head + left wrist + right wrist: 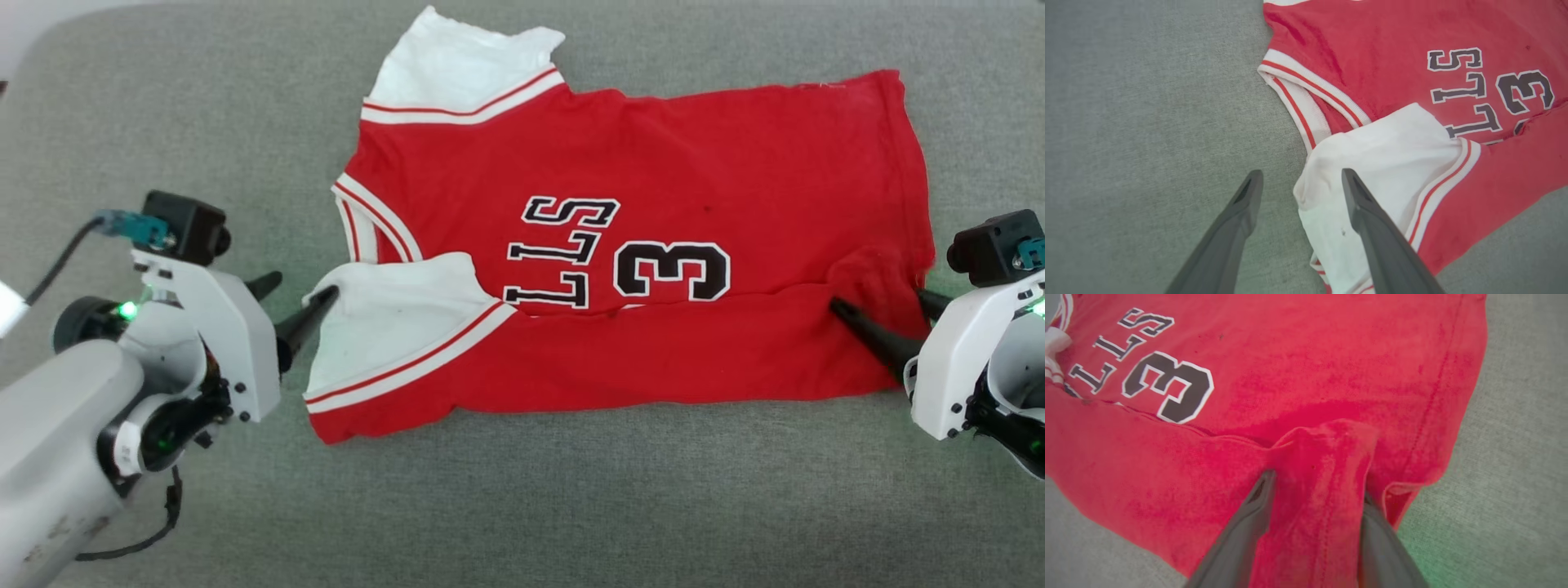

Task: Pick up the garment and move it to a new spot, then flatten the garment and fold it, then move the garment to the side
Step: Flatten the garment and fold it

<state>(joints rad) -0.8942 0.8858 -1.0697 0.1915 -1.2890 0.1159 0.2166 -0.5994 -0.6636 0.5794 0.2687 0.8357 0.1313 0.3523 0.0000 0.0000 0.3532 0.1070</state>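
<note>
A grey cloth surface takes up the head view. The red shirt lies flat across its middle, collar toward the left of the frame and hem toward the right. Its lower long edge is turned up as a flap over the lettering, carrying one white sleeve with it.

The left gripper, at centre left, is spread wide and empty; one finger lies over the sleeve's edge, the other over bare grey. The right gripper, at centre right, is also spread, straddling a raised ridge of red cloth at the hem without pinching it.

This looks like the first lengthwise fold. To do it well, that ridge at the right should probably be flattened and the flap's upper edge made straight before the next fold.

Bare grey lies along the bottom and far left, giving room to slide the shirt aside. The other sleeve nearly reaches the top edge, so upward room is scant.
</note>
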